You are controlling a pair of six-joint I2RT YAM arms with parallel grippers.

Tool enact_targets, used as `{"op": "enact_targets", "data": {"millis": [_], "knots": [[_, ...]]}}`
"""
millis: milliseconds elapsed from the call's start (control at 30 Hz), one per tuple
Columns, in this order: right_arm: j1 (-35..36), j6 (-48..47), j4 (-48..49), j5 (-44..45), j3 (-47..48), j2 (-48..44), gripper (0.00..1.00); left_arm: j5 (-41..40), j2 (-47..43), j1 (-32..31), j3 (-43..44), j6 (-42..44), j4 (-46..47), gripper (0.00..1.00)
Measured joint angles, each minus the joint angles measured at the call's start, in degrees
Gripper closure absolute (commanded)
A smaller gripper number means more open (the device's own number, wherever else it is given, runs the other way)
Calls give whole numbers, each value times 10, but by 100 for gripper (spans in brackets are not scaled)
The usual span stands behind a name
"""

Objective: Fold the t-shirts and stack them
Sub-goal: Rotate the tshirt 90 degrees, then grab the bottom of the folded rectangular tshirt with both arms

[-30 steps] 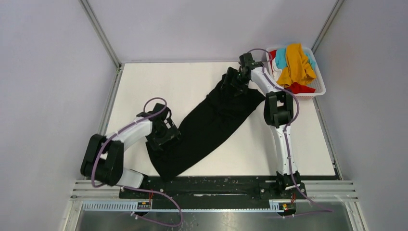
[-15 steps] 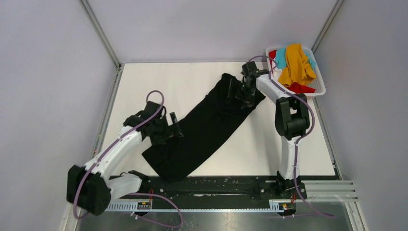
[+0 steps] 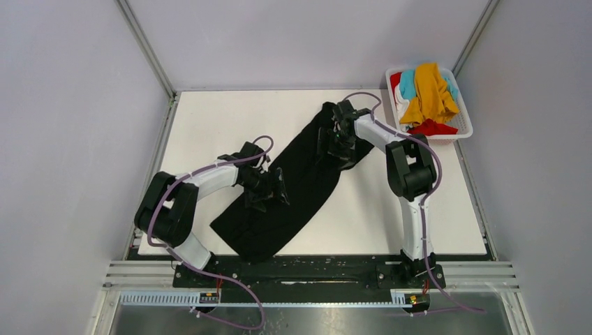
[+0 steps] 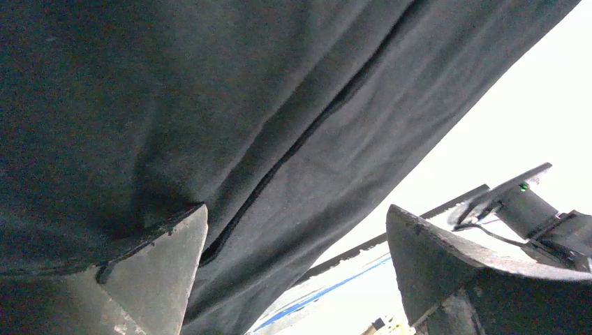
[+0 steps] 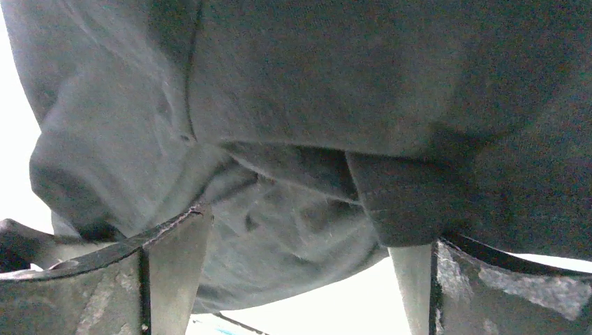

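The large black t-shirt [image 3: 293, 185] lies as a long narrow strip, slanting from the far middle of the table to the near left. My left gripper [image 3: 269, 190] hovers over its middle with jaws wide apart. In the left wrist view [image 4: 297, 209] black cloth [image 4: 209, 105] fills the upper left of the frame and one finger [image 4: 164, 265] touches it. My right gripper [image 3: 334, 143] is over the shirt's far end, open. The right wrist view [image 5: 300, 230] shows bunched black cloth [image 5: 279, 105] beyond the fingers [image 5: 174, 265]. The mustard-orange tee [image 3: 429, 94], teal-blue tee [image 3: 407, 84] and red tee [image 3: 429, 128] lie in the basket.
The white slotted basket [image 3: 464, 125] stands at the table's far right corner. The white table [image 3: 209, 125] is bordered by grey walls and metal rails at left and right. A black rail [image 3: 300, 269] runs along the near edge.
My left gripper has moved right, onto the shirt's middle. My right gripper has moved nearer and slightly left. The shirt is still a long narrow strip.
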Motion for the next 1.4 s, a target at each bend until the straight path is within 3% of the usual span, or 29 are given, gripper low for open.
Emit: {"op": "enact_targets", "data": {"millis": [400,733,900,1133,1233,1400], "knots": [[-34,7,-112,-4,506,289,1,31,123,-50,123,-78,95,1],[-54,18,-88,-24,517,295,1,26,154,-120,166,-122,132,1],[-57,-6,-74,-2,403,188,0,-40,59,-120,158,-91,61,1],[-47,-21,30,7,-15,-186,1,-158,-173,-104,62,-60,-12,1],[-15,-30,45,19,-142,-283,3,-170,-183,-90,3,-58,-33,11],[99,-65,36,24,-294,-314,4,-161,-125,-86,-60,-57,-57,22]]}}
